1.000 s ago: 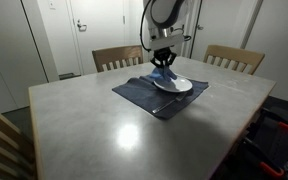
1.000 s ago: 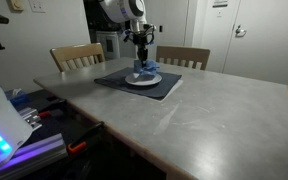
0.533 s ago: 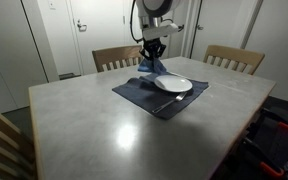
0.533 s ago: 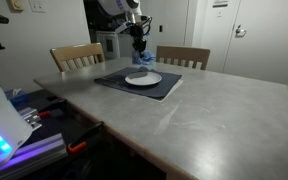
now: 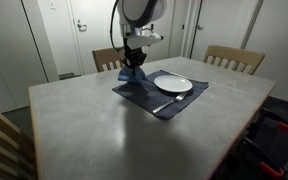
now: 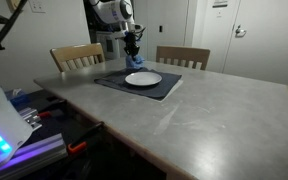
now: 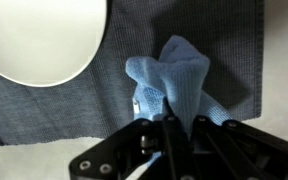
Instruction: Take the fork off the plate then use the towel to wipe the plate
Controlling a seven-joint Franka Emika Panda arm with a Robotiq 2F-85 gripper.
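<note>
Wrist view: jaws clamped on towel [image 7: 174, 82], bunched over dark mat [image 7: 234, 45]; plate [image 7: 39, 35] lies apart at upper left of frame, cloth not touching it.

The pincer [image 5: 134, 66], gripping the towel [image 7: 179, 80], has swung off the plate [image 5: 173, 85] to hang over the mat [image 5: 144, 96] beside it.

White plate [image 6: 142, 78] lies on dark mat [image 6: 164, 90] on the grey desk [image 6: 199, 115]. Claw [image 6: 132, 52] is clamped on the blue towel [image 6: 133, 63], which hangs at the plate's 11 o'clock, over the mat's far edge, apart from the plate. Two wooden chairs [image 6: 76, 55] stand behind the desk.
</note>
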